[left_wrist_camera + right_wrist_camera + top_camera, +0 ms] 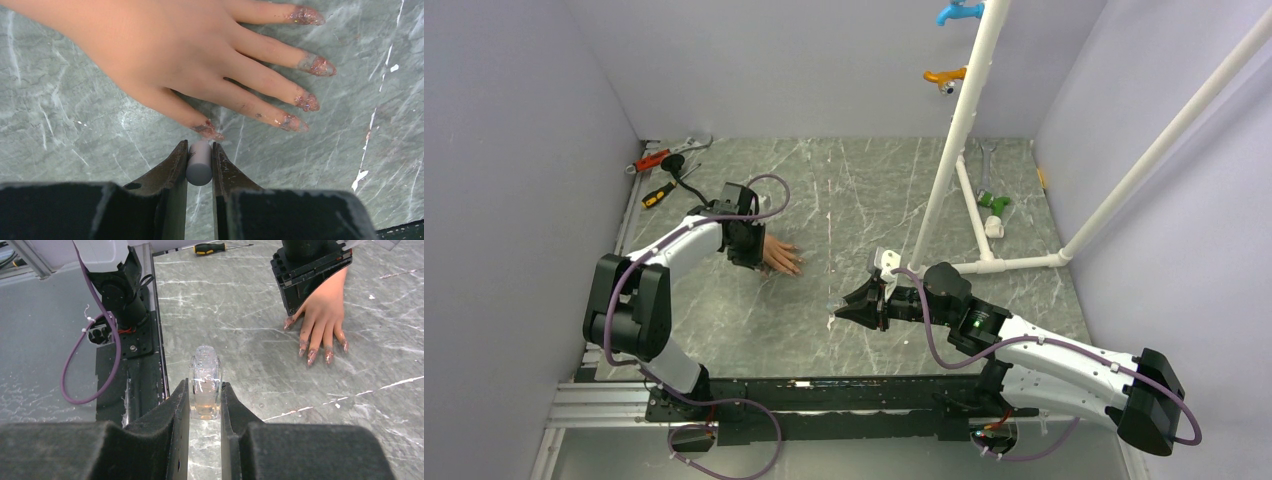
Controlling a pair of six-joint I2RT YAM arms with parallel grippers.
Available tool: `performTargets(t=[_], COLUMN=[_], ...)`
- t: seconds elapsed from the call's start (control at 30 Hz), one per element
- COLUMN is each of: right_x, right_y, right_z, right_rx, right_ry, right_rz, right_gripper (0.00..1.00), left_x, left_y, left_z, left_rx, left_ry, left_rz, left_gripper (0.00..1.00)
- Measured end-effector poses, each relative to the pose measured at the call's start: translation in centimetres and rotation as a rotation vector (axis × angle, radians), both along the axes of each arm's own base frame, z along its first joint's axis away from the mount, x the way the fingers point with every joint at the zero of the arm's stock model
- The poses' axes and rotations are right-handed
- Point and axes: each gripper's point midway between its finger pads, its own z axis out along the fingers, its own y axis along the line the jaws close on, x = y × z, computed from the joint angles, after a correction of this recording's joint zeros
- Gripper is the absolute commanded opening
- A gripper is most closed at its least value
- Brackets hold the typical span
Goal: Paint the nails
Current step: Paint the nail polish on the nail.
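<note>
The nails [315, 65] look smeared and glittery, fake hand [175, 50] flat on the desk [75, 130], fingers spread for easy reach. The left end effector [200, 148] is clamped on a little grey stick [199, 167], probably the brush, just beside the thumbnail [210, 131]. The right end effector [205, 390] grips the clear bottle [205, 382] well apart, I guess steadying it for dips.

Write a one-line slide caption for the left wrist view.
Left end effector grips a small grey cylinder close to the mannequin hand's smeared thumb nail.
</note>
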Motion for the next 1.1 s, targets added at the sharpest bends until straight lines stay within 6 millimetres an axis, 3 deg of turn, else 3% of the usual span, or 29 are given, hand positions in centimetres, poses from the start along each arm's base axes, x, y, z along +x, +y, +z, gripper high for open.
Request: performTargets(t=[0.37, 1.1], right_x=[0.0, 0.0], right_y=[0.0, 0.0], right_z=[0.0, 0.0], right_rx=[0.0, 0.0], right_ry=[0.0, 0.0], right_rz=[0.0, 0.0], right_gripper=[0.0, 0.0], left_x=[-0.2, -0.7], left_y=[0.0, -1.9], left_z=[-0.4, -0.2], left_rx=[-0.001, -0.044], left_ry=[0.021, 0.024], left_rz=[-0.001, -0.056], left_gripper=[0.0, 0.0])
